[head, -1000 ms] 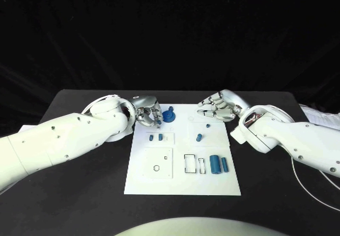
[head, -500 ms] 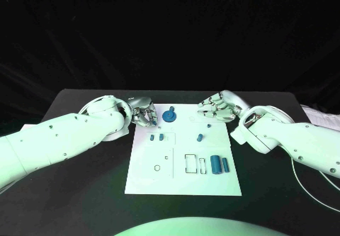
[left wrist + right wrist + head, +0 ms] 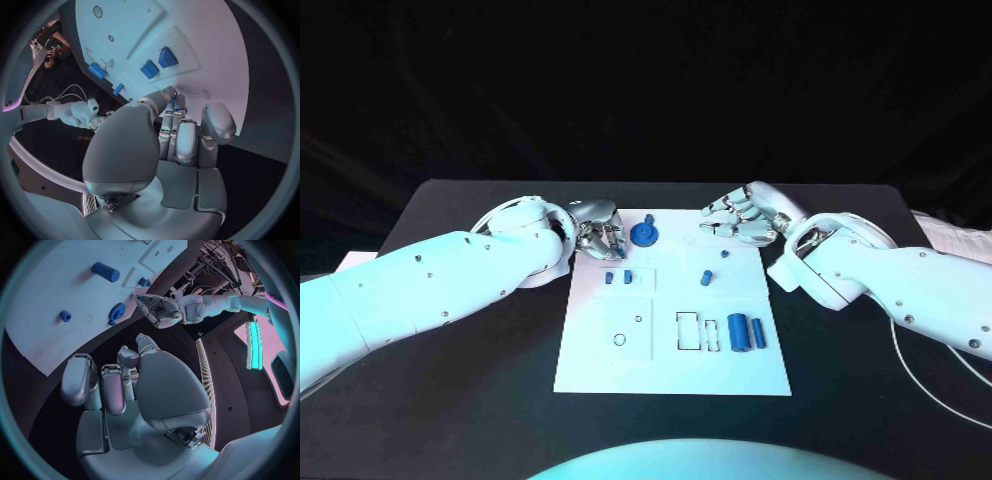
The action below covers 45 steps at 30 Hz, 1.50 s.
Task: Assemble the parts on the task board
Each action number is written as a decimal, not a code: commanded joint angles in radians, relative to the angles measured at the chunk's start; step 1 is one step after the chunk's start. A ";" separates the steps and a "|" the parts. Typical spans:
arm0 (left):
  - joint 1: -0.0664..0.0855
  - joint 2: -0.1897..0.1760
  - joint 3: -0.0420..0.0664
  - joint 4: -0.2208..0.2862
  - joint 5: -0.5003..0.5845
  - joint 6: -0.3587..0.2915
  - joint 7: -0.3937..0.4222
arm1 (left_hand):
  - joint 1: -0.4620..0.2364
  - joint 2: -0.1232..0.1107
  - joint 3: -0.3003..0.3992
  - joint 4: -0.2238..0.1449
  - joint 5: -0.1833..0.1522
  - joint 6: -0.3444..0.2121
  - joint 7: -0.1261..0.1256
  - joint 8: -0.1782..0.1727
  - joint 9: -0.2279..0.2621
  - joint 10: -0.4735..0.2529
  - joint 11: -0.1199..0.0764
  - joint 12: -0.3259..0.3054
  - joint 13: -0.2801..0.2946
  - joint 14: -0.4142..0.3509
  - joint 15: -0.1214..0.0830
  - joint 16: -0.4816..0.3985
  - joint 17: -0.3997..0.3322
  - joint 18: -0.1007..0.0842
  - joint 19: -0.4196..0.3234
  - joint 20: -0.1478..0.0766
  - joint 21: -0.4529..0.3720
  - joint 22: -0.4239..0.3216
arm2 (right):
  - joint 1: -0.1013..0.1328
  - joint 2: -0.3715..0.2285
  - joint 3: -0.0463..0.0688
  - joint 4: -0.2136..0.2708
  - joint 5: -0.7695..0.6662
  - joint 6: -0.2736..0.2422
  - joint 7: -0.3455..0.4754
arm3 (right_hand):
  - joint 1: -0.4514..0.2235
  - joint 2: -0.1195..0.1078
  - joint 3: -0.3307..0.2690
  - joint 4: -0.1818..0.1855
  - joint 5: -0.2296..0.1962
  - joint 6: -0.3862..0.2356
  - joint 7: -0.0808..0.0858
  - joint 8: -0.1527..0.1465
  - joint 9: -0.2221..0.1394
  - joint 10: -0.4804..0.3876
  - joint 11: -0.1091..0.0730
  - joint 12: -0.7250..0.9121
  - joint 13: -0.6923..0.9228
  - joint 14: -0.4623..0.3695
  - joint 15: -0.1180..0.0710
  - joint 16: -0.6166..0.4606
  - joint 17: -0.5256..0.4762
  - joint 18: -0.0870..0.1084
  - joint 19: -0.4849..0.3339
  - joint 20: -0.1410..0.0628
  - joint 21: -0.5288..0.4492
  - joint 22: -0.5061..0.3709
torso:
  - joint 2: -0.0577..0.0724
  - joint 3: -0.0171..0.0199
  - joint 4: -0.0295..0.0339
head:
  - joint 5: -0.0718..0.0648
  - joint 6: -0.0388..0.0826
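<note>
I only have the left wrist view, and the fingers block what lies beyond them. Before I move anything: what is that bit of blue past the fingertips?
Observer: The head view shows a small blue part held at the left robot hand's fingertips.
Operator: Any contact with it?
Observer: Yes. In the right wrist view the left robot hand has the small blue part at its fingertips.
Operator: And the other arm?
Observer: The right robot hand hovers at the task board's far right corner and holds nothing.
</note>
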 commanded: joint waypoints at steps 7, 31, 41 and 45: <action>-0.001 0.016 -0.003 -0.008 -0.020 0.029 -0.006 | -0.012 0.001 0.003 -0.004 0.002 0.007 -0.002 -0.002 0.000 0.006 -0.001 -0.004 0.001 0.028 -0.007 -0.005 -0.003 -0.019 0.009 -0.005 0.004 0.002 | -0.001 0.002 0.000 0.003 -0.003 0.012 0.009 | 0.004 0.007 0.002 0.005 0.005 -0.001 0.003 -0.003 -0.002 -0.009 0.002 -0.006 -0.002 0.065 -0.004 -0.003 0.076 0.016 -0.010 0.000 -0.007 -0.001 | -0.001 0.0004 0.0006 | -0.002 -0.003; -0.001 0.036 -0.008 -0.027 -0.039 0.065 -0.016 | -0.041 -0.011 0.003 -0.005 -0.003 -0.032 0.008 -0.037 -0.016 -0.037 0.013 -0.047 -0.010 0.025 0.004 -0.007 -0.017 -0.020 0.005 0.001 0.001 0.004 | -0.001 0.002 0.000 0.004 -0.002 0.013 0.010 | 0.005 0.007 0.003 0.006 0.007 -0.002 0.003 -0.003 -0.002 -0.009 0.002 -0.008 -0.003 0.065 -0.004 -0.005 0.074 0.017 -0.011 0.000 -0.009 -0.003 | -0.002 -0.0006 0.0013 | -0.003 -0.008; -0.001 0.034 -0.009 -0.031 -0.033 0.059 -0.022 | -0.063 -0.032 0.006 -0.007 -0.003 -0.082 0.022 -0.073 -0.036 -0.099 0.037 -0.095 -0.034 0.017 0.021 -0.016 -0.040 -0.015 -0.007 0.016 -0.042 -0.015 | -0.001 0.000 0.000 0.003 -0.001 0.012 0.010 | 0.005 0.007 0.003 0.006 0.007 -0.002 0.003 -0.003 -0.002 -0.009 0.002 -0.008 -0.003 0.065 -0.004 -0.005 0.074 0.017 -0.011 0.000 -0.009 -0.003 | -0.002 -0.0009 0.0006 | -0.003 -0.008; -0.001 0.032 -0.009 -0.030 -0.033 0.054 -0.021 | -0.065 -0.034 0.006 -0.008 -0.003 -0.092 0.023 -0.076 -0.040 -0.103 0.038 -0.099 -0.037 0.016 0.022 -0.017 -0.043 -0.014 -0.008 0.018 -0.045 -0.016 | -0.001 0.000 0.000 0.003 -0.001 0.012 0.009 | 0.005 0.007 0.003 0.006 0.007 -0.002 0.003 -0.003 -0.002 -0.010 0.002 -0.008 -0.004 0.065 -0.004 -0.005 0.073 0.017 -0.011 0.000 -0.009 -0.004 | -0.002 -0.0008 0.0018 | -0.003 -0.009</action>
